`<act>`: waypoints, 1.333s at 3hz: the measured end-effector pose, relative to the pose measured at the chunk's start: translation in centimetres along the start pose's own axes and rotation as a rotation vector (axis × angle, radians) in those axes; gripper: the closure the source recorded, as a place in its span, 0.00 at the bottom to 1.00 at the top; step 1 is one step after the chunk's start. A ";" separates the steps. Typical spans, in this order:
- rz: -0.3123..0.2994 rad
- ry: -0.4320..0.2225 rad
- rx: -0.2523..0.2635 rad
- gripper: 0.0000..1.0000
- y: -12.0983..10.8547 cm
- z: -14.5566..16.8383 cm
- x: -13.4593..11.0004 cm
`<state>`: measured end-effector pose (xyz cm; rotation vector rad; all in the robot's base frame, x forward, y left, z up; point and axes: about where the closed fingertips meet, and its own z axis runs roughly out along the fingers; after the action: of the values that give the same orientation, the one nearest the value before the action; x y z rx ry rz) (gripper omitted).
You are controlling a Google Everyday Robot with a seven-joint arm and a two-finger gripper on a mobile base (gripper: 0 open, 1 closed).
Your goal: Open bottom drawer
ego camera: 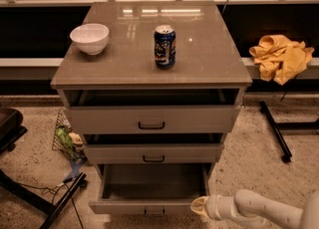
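The bottom drawer (pixel 124 206) is the lowest of three grey-beige drawers and stands pulled well out, showing its plain grey inside (pixel 152 180). Its small black bar handle (pixel 154 211) is at the middle of the front. My gripper (pixel 200 207) is at the right end of that drawer's front, at the end of my white arm (pixel 259 208) coming in from the lower right. The middle drawer (pixel 153 152) and the top drawer (pixel 151 119) stand slightly out.
On the cabinet top (pixel 209 58) stand a white bowl (pixel 89 38) and a blue can (pixel 165 47). A yellow cloth (pixel 281 56) hangs at the right. A wire basket with litter (pixel 67 141) and black stand legs (pixel 47 200) are at the left, and another black leg (pixel 276 133) at the right.
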<state>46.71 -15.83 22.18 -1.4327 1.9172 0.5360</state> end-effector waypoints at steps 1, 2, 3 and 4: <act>-0.016 0.034 -0.005 1.00 2.7 -6.8 -0.6; -0.077 0.044 -0.005 1.00 2.3 -10.0 -2.2; -0.203 0.046 0.042 1.00 -1.4 -10.3 -4.2; -0.326 0.057 0.069 1.00 -4.6 -6.9 -4.4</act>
<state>49.96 -18.94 30.39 -1.6865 1.6796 0.2762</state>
